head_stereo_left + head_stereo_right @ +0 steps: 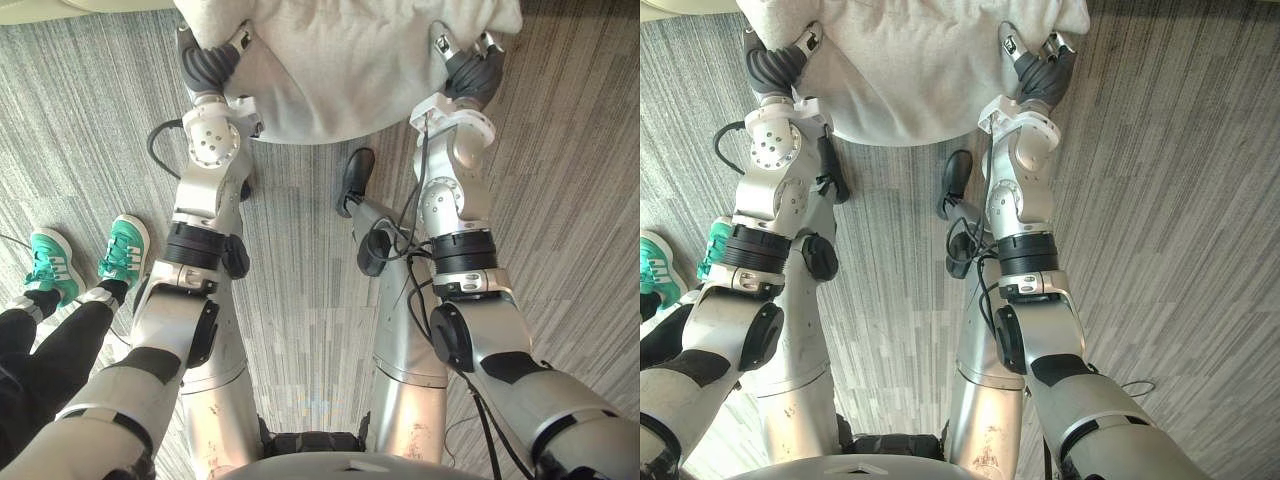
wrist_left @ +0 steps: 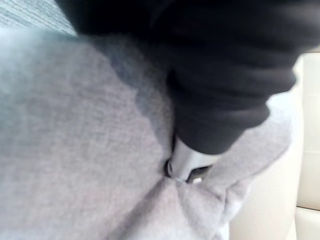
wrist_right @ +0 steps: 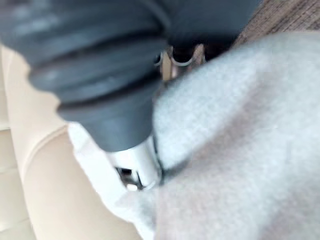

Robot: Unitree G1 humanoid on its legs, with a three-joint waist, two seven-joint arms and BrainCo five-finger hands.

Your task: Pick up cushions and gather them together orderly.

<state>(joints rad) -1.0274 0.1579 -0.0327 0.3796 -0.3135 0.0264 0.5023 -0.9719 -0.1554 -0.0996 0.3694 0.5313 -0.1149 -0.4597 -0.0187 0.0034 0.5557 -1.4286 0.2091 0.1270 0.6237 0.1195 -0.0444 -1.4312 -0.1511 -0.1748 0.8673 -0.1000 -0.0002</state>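
A large light grey cushion [image 1: 340, 70] hangs off the floor at the far edge of the eye views, held between both hands. My left hand [image 1: 208, 62] grips its left side and my right hand [image 1: 472, 68] grips its right side. Each thumb lies over the top of the fabric, and the other fingers are hidden beneath it. In the left wrist view a silver finger [image 2: 187, 162] digs into a fold of the cushion [image 2: 75, 150]. In the right wrist view a finger [image 3: 135, 167] presses into the cushion [image 3: 240, 150] the same way.
A person's legs in teal sneakers [image 1: 60, 265] stand on the striped grey carpet [image 1: 560, 200] close to my left side. A cream sofa [image 3: 60, 190] lies just beyond the cushion, and its edge [image 1: 100, 5] shows at the far left.
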